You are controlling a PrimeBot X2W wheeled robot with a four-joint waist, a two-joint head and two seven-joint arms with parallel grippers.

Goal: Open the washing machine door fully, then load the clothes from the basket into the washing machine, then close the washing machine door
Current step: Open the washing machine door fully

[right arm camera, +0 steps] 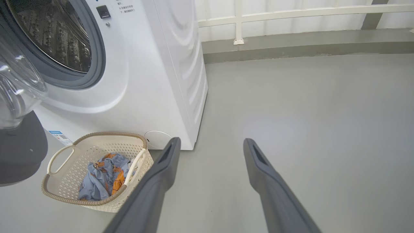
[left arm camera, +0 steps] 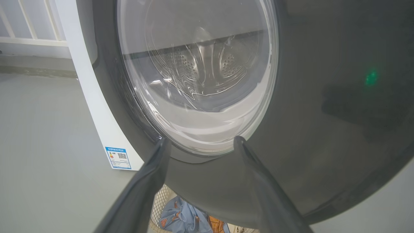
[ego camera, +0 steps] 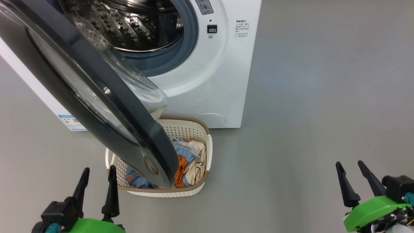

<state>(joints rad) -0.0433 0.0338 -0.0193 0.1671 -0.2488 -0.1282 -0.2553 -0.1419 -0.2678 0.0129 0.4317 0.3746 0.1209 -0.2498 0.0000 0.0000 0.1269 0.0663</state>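
The washing machine door (ego camera: 97, 74) overhangs the basket (ego camera: 186, 130), blocking your reach to the clothes (ego camera: 189, 158); left end effector (ego camera: 99, 169) and right end effector (ego camera: 349, 162) hover spread, empty.

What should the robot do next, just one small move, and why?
Probably swing the door wider. It stands only part open, hanging over the basket that holds the clothes, so reaching them looks awkward. The left gripper, open and empty, faces the door's outer side; the right gripper is open too, off to the side.
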